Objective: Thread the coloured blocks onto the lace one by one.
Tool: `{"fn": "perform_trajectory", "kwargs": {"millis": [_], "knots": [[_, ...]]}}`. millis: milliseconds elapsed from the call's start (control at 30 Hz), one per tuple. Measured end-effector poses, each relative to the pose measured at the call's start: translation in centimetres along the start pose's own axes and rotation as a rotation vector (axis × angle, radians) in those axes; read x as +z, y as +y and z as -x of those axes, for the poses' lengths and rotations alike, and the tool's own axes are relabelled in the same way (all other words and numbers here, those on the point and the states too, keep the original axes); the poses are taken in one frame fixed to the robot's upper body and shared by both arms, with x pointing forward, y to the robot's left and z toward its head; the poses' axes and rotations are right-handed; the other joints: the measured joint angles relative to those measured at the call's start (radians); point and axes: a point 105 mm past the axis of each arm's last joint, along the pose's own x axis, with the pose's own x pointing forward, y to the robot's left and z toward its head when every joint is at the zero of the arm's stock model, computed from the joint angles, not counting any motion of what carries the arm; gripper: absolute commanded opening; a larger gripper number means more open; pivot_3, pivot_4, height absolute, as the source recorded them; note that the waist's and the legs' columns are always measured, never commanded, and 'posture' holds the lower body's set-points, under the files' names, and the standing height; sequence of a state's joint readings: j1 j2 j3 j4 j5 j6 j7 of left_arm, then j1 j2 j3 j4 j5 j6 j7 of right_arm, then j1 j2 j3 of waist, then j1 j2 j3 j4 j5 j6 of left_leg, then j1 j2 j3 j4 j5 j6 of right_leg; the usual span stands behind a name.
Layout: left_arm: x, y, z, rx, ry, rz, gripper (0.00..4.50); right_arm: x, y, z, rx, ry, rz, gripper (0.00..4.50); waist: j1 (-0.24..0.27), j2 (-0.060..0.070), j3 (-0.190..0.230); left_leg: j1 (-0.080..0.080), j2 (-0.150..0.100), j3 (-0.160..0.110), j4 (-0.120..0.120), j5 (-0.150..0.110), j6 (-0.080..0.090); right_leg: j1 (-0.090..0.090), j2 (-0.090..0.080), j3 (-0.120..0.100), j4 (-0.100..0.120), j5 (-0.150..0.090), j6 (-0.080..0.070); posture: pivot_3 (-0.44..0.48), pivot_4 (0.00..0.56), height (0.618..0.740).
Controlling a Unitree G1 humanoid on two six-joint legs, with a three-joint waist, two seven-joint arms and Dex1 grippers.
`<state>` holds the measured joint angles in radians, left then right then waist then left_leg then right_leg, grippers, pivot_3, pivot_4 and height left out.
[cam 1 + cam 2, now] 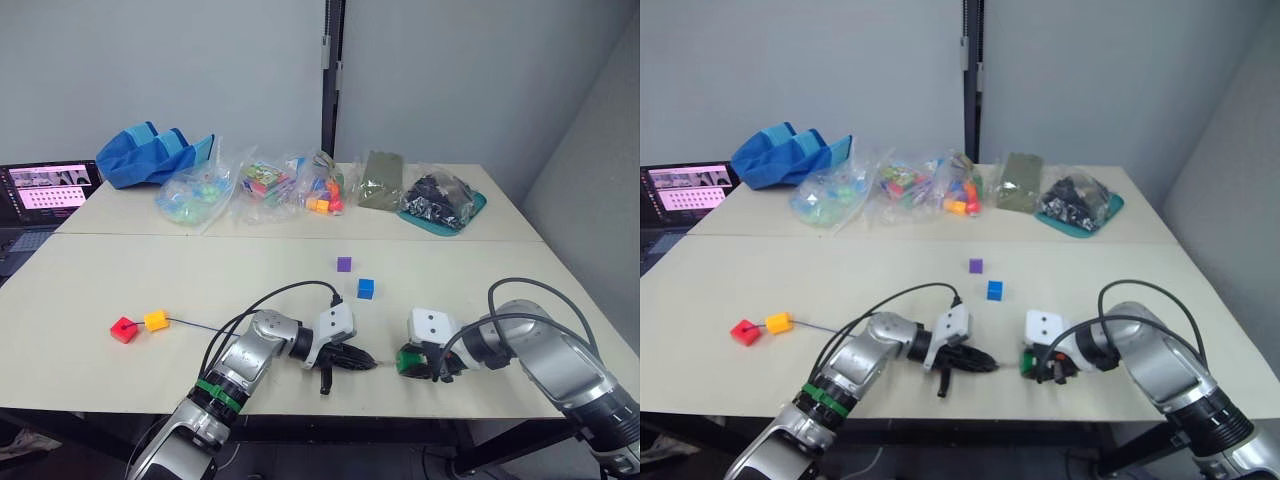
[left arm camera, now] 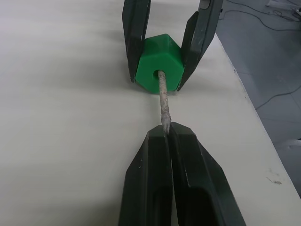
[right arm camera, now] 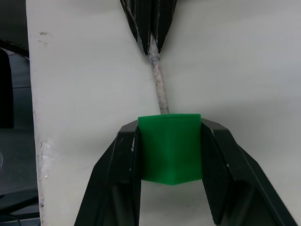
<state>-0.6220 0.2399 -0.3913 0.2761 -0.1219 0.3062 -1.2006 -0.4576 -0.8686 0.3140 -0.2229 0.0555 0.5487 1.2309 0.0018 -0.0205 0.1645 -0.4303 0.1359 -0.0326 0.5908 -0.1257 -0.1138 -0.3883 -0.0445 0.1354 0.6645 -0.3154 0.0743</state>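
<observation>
My left gripper (image 2: 169, 129) is shut on the pale stiff tip (image 2: 163, 96) of the lace, near the table's front edge. The tip's end sits in the hole of the green block (image 2: 157, 63), which my right gripper (image 3: 170, 126) is shut on just above the table. The two grippers (image 1: 365, 362) (image 1: 405, 362) face each other, almost touching. The thin dark lace (image 1: 190, 323) trails left to the orange-yellow block (image 1: 156, 320), which lies close to the red block (image 1: 124, 329). The purple block (image 1: 344, 264) and the blue block (image 1: 366, 288) lie loose mid-table.
Clear bags of mixed toys (image 1: 265, 185) line the back of the table, with a blue fabric bag (image 1: 150, 155) to their left and a teal tray (image 1: 475, 207) holding a dark bag on the right. A laptop (image 1: 45, 190) stands at far left. The table's front edge (image 3: 40, 141) lies close to both grippers.
</observation>
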Motion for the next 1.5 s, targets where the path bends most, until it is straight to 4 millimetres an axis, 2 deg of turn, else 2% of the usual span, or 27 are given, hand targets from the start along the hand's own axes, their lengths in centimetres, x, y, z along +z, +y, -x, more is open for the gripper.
{"fn": "perform_trajectory", "kwargs": {"millis": [367, 467, 667, 733, 800, 833, 967, 1100, 1133, 1500], "knots": [[0.6, 0.1, -1.1, 0.026, -0.015, -0.027, 0.0, 0.8, 0.1, -0.7, -0.005, -0.017, 0.001, 1.19, -0.019, -0.001, -0.001, 0.001, 0.0, 0.0, -0.001, 0.0, 0.0, 0.0, 0.0, 0.0, 0.0, 0.0, 0.0, 0.0, 0.15, 0.717], [0.8, 0.1, -1.2, 0.028, -0.019, -0.029, 1.03, 1.0, 0.1, -0.9, -0.001, -0.026, 0.006, 1.19, -0.02, -0.001, -0.001, 0.001, 0.0, 0.0, -0.001, 0.0, 0.0, 0.0, 0.0, 0.0, 0.0, 0.0, 0.0, 0.0, 0.15, 0.717], [-0.2, 0.9, 0.7, 0.07, 0.045, -0.043, 2.9, 1.6, 0.0, -1.4, 0.008, -0.041, 0.015, 1.19, -0.021, -0.001, -0.001, 0.001, 0.0, 0.0, -0.001, 0.0, 0.0, 0.0, 0.0, 0.0, 0.0, 0.0, 0.0, 0.0, 0.15, 0.717], [-0.5, 1.2, 1.6, 0.091, 0.066, -0.047, 2.95, 1.7, 0.0, -1.4, 0.01, -0.043, 0.016, 1.19, -0.021, -0.001, -0.001, 0.001, 0.0, 0.0, -0.001, 0.0, 0.0, 0.0, 0.0, 0.0, 0.0, 0.0, 0.0, 0.0, 0.15, 0.717], [-0.8, 1.5, 2.8, 0.11, 0.093, -0.059, 2.95, 1.8, 0.0, -1.5, 0.012, -0.046, 0.018, 1.19, -0.02, -0.001, -0.001, 0.001, 0.0, 0.0, -0.001, 0.0, 0.0, 0.0, 0.0, 0.0, 0.0, 0.0, 0.0, 0.0, 0.15, 0.717], [-0.8, 1.5, 3.1, 0.114, 0.1, -0.063, 2.69, 1.8, 0.0, -1.5, 0.013, -0.047, 0.018, 1.19, -0.019, -0.001, -0.001, 0.001, 0.0, 0.0, -0.001, 0.0, 0.0, 0.0, 0.0, 0.0, 0.0, 0.0, 0.0, 0.0, 0.15, 0.717], [-1.0, 1.4, 3.5, 0.111, 0.104, -0.059, 1.51, 1.9, -0.2, -1.6, 0.016, -0.049, 0.021, 1.19, -0.017, -0.001, -0.001, 0.001, 0.0, 0.0, -0.001, 0.0, 0.0, 0.0, 0.0, 0.0, 0.0, 0.0, 0.0, 0.0, 0.15, 0.717], [-1.0, 1.0, 3.1, 0.093, 0.101, -0.053, 0.12, 1.9, -0.2, -1.7, 0.02, -0.046, 0.028, 1.19, -0.017, -0.001, -0.001, 0.001, 0.0, 0.0, -0.001, 0.0, 0.0, 0.0, 0.0, 0.0, 0.0, 0.0, 0.0, 0.0, 0.15, 0.717], [-1.0, 0.9, 3.0, 0.089, 0.1, -0.053, 0.0, 1.9, -0.2, -1.7, 0.021, -0.045, 0.03, 1.19, -0.017, -0.001, -0.001, 0.001, 0.0, 0.0, -0.001, 0.0, 0.0, 0.0, 0.0, 0.0, 0.0, 0.0, 0.0, 0.0, 0.15, 0.717], [-0.1, 0.5, 1.3, 0.067, 0.05, -0.057, 0.0, 2.2, -0.2, -1.9, 0.03, -0.048, 0.036, 1.19, -0.017, -0.001, -0.001, 0.0, 0.0, 0.0, -0.001, 0.0, 0.0, 0.0, 0.0, 0.0, 0.0, 0.0, 0.0, 0.0, 0.15, 0.717]]}}
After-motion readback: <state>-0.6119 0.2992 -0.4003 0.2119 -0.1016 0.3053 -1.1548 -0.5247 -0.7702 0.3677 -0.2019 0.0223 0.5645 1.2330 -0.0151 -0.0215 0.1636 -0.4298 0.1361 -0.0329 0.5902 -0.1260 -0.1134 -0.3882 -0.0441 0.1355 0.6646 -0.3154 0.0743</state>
